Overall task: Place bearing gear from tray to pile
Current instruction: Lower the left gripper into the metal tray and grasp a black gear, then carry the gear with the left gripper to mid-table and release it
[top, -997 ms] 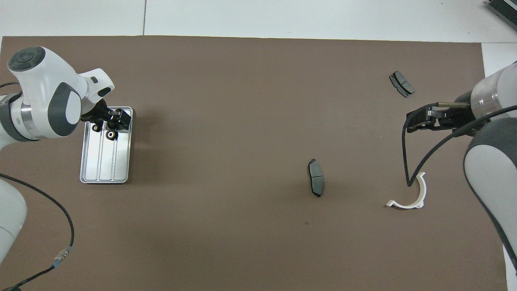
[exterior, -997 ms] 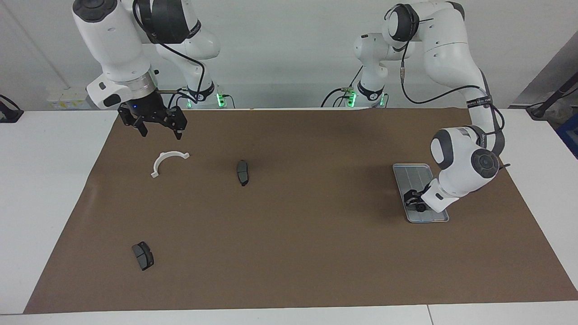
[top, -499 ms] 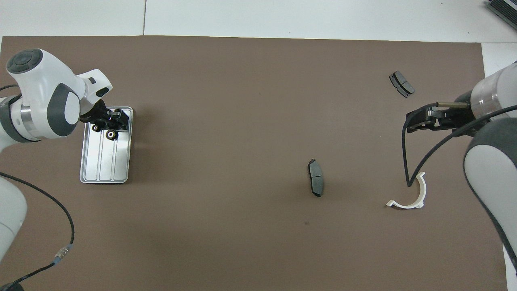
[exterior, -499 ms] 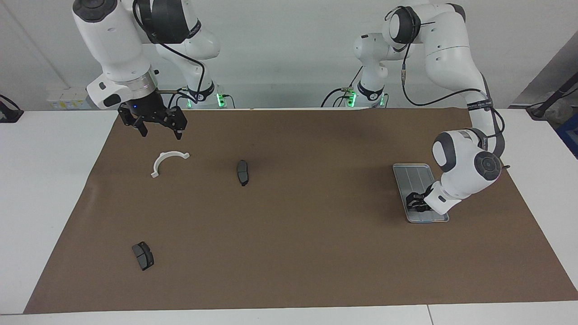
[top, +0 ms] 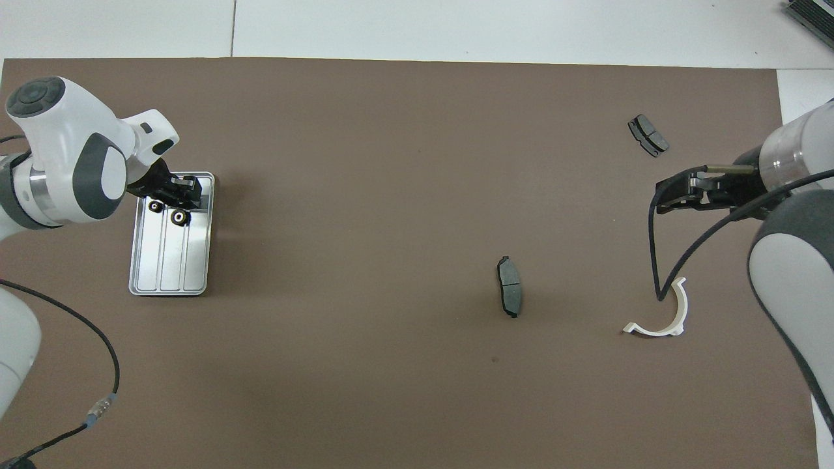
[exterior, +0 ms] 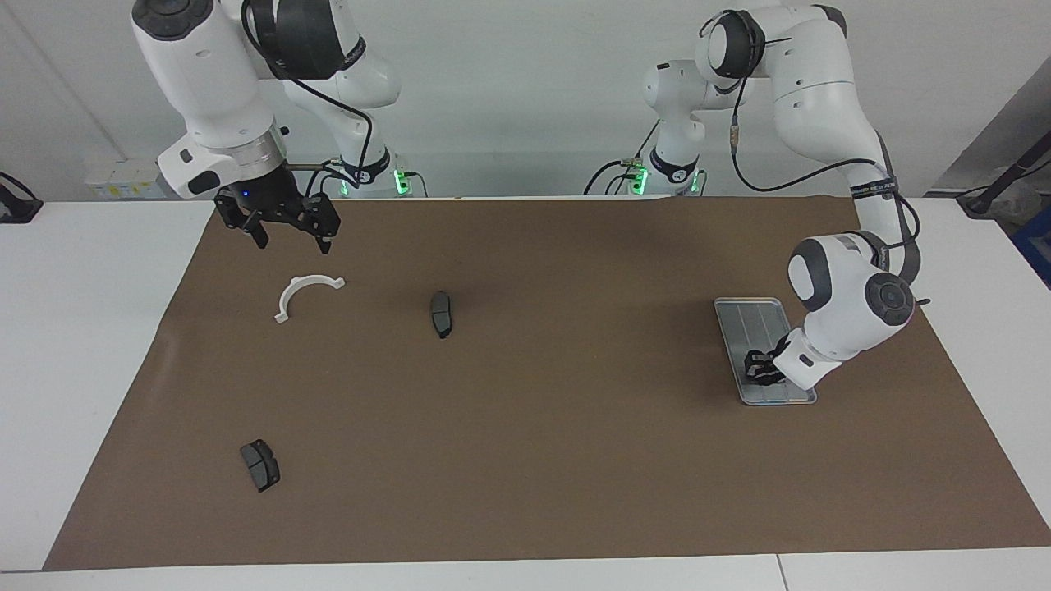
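The left tool (exterior: 764,369) is down in the tray (exterior: 743,316), at the tray's end farther from the robots, and its black fingers have drawn in since a second ago, when they stood wider over the same spot. From above, the left tool (top: 176,195) covers the tray's end, and two small black bearing gears (top: 167,212) lie side by side on the tray (top: 169,260) just beside its fingertips. Whether the fingers are pinching a gear or only narrowing toward one I cannot tell. The left arm's wrist has shifted slightly toward the left arm's end of the bench, the gears staying where they were.

The tray lies on the brown mat near the left arm's end of the bench. The pile is scattered toward the right arm's end: a white half-ring bracket (exterior: 305,294), one brake pad (exterior: 441,313) near the middle of the mat, another brake pad (exterior: 259,465) toward the bench's edge farthest from the robots. None has moved.

The right tool (exterior: 287,238) waits with its fingers spread, over the mat beside the bracket, unchanged
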`<state>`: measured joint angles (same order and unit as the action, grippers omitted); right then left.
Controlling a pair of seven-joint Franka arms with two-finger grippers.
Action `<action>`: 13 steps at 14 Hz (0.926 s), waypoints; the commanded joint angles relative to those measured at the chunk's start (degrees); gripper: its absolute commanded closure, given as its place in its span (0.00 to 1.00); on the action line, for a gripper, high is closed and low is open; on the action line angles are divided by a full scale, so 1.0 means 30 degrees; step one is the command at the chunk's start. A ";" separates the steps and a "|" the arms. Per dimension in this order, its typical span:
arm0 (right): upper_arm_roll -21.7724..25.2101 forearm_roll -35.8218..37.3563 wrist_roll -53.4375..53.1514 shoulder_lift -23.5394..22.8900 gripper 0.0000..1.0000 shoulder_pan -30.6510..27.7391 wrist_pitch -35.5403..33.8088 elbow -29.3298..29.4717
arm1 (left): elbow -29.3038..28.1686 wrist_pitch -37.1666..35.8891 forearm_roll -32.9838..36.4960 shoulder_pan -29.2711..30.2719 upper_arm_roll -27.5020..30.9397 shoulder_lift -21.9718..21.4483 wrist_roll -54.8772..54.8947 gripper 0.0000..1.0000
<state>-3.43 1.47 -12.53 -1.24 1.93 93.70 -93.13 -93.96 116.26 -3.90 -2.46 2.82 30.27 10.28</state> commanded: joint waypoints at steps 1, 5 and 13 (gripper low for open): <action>-0.0088 -0.0022 0.0543 0.0502 0.00 -0.0203 0.0408 -0.0598 | -0.0118 0.0241 -0.0195 0.0089 -0.0060 0.0104 -0.0027 0.58; -0.0088 -0.0022 0.0513 0.0502 0.00 -0.0232 0.0379 -0.0627 | 0.0147 0.0241 -0.0166 0.0089 -0.0001 0.0104 -0.0115 0.74; -0.0088 -0.0022 0.0601 0.0502 0.00 -0.0232 0.0438 -0.0598 | 0.1641 -0.0110 -0.1221 -0.0757 -0.0089 -0.0071 -0.3621 0.82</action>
<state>-3.43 1.47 -12.53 -1.24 1.93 93.70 -93.13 -90.21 116.61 -6.74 -2.79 2.37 30.22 4.08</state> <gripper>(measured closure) 0.000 0.643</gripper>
